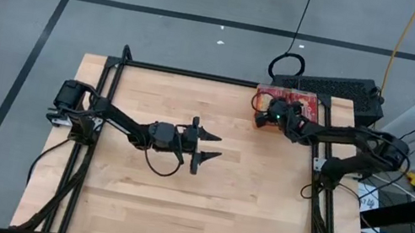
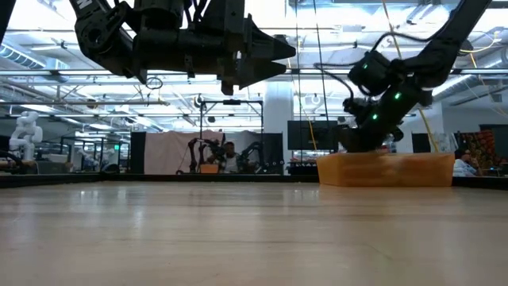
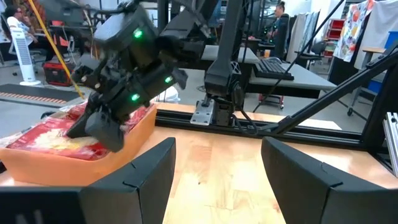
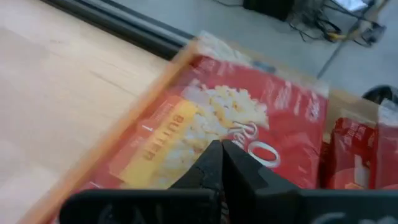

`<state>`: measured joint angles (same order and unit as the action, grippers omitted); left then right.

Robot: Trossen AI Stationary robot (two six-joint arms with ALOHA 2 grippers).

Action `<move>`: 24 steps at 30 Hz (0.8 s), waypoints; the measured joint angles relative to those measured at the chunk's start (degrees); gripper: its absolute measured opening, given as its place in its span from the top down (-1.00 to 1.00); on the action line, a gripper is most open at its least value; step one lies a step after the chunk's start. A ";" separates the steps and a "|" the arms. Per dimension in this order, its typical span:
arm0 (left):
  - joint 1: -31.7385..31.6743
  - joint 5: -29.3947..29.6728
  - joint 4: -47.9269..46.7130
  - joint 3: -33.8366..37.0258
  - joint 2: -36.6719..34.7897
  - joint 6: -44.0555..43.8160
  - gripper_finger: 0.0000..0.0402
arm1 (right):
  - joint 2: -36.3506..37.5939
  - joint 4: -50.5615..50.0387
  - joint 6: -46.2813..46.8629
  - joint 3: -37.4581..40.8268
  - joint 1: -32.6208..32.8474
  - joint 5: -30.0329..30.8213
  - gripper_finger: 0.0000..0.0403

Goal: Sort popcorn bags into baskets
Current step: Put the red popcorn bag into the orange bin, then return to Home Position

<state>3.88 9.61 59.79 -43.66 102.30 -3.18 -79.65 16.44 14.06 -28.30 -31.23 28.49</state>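
My right hand hangs clenched and empty over the orange basket at the bench's far right corner, fingertips pressed together just above the top popcorn bag lying there. My left hand waits mid-bench, released. Dipping lower, I could snag that bag and drag it out.

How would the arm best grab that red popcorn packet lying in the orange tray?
Probably from above, pinching a free edge. The popcorn bag lies flat, picture side up, inside the low-walled tray, so the walls block a sideways approach. The right gripper hangs just over it, fingers together.
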 joint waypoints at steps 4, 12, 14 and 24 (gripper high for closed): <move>0.00 0.00 0.00 0.00 0.00 0.11 -0.19 | 8.39 -1.12 -0.48 0.08 1.66 -0.56 1.00; 0.00 0.00 0.26 0.00 -0.01 0.16 -0.19 | 23.26 -1.25 -6.10 0.45 7.56 -15.33 1.00; 0.33 -0.02 -1.82 0.00 -1.42 -0.66 -0.19 | 26.20 -1.31 -6.39 1.36 10.25 -17.20 1.00; 1.42 2.44 -32.11 -0.04 -18.78 2.33 -0.19 | 34.12 0.11 -12.87 7.19 23.71 -18.07 1.00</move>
<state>5.30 12.05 27.68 -43.70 83.52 -0.85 -45.53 16.55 1.19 -21.11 -7.52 10.41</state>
